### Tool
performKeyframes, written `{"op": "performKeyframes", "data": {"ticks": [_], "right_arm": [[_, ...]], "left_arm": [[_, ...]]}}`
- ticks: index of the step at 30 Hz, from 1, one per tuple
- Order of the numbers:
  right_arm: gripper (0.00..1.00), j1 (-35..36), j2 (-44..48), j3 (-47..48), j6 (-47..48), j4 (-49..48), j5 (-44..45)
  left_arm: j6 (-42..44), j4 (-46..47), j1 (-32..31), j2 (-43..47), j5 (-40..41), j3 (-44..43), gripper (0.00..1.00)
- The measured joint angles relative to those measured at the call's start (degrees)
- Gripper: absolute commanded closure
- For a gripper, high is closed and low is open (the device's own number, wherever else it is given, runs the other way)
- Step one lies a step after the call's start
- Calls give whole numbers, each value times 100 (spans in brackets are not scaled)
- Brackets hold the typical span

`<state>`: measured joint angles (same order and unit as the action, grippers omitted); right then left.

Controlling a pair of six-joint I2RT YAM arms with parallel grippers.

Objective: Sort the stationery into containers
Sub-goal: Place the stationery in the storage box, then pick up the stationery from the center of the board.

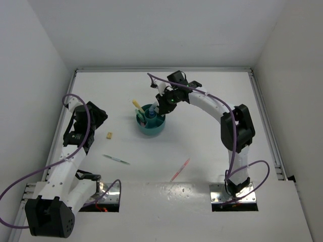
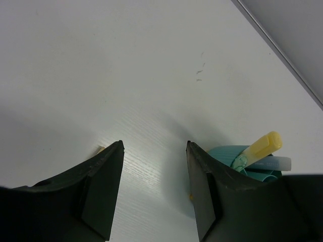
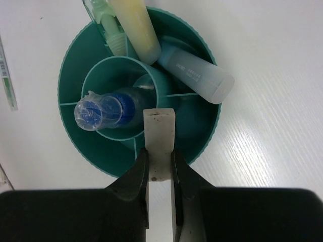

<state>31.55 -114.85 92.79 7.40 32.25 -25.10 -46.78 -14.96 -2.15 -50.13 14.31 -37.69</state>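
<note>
The teal tub (image 1: 151,126) stands mid-table, and its rim (image 3: 68,91) fills the right wrist view. A clear blue-capped bottle (image 3: 106,111) sits in its centre ring. A yellow stick (image 3: 133,25), a mint-green stick (image 3: 103,17) and a light-blue stick (image 3: 194,73) lean in the outer compartments. My right gripper (image 3: 159,151) hovers over the tub's right side, shut on a pale grey block (image 3: 159,133). My left gripper (image 2: 154,146) is open and holds nothing, left of the tub (image 1: 101,120). A tan block (image 1: 108,135) lies by its left finger (image 2: 101,148).
A thin white pen (image 1: 116,159) lies on the table in front of the left arm, and a red pen (image 1: 180,169) lies nearer the right arm's base. White walls close the table at the back and sides, with a rail (image 1: 265,121) along the right edge.
</note>
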Motion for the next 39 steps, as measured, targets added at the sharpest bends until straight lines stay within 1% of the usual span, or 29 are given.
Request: {"op": "performKeyframes", "data": {"ticks": [2, 5, 10, 12, 13, 15, 16, 18, 25, 27, 28, 30, 31, 32, 33, 34, 35, 36, 37, 38, 39], "right_arm": [[94, 0, 0, 2, -15, -2, 0], [94, 0, 0, 2, -24, -2, 0], [82, 2, 0, 2, -46, -4, 0], [79, 4, 0, 2, -57, -9, 0], [75, 4, 0, 2, -59, -13, 0], [71, 7, -2, 2, -66, -20, 0], [67, 7, -2, 0, -72, -22, 0], [66, 11, -13, 0, -83, -26, 2], [65, 13, -63, -11, -83, -26, 0], [65, 15, -63, -11, -74, -22, 0], [65, 15, -63, -11, -74, -20, 4], [70, 15, -61, -11, -35, -24, 61], [74, 15, -39, -35, -9, -42, 98], [87, 15, 7, -81, 35, -39, 133], [91, 13, 85, -151, 94, -46, 181], [91, -2, 219, -256, 122, -46, 243], [56, -11, 369, -354, 160, -44, 302], [31, -22, 634, -522, 221, -61, 411], [19, -26, 769, -595, 240, -55, 472], [14, -31, 1001, -761, 328, -162, 597], [13, -42, 1268, -940, 385, -227, 715]], "left_arm": [[0, 0, 0, 0, 0, 0, 42], [0, 0, 0, 0, 0, 0, 42], [0, 0, 0, 0, -2, 0, 42], [0, 0, 0, 0, -2, 0, 42], [0, 0, 0, -2, -9, 0, 42], [0, 0, 0, -4, -22, 0, 42], [0, 0, 0, -7, -33, 0, 42], [0, 0, 0, -11, -39, 0, 42], [0, 0, 0, -15, -55, 0, 42], [2, 2, 0, -17, -63, 0, 49], [13, 4, 0, -26, -74, 0, 56], [9, 20, 0, -74, -87, 0, 71], [24, 28, 0, -125, -96, 0, 78], [55, 46, 0, -236, -103, 0, 85], [63, 63, 0, -343, -127, -4, 86], [111, 42, 0, -540, -166, -22, 86], [144, 17, 0, -765, -229, -57, 80], [181, -26, 0, -1058, -299, -131, 75], [197, -50, 0, -1322, -352, -192, 69], [225, -122, 0, -1624, -407, -260, 61], [293, -205, 0, -1906, -450, -315, 57]]}}
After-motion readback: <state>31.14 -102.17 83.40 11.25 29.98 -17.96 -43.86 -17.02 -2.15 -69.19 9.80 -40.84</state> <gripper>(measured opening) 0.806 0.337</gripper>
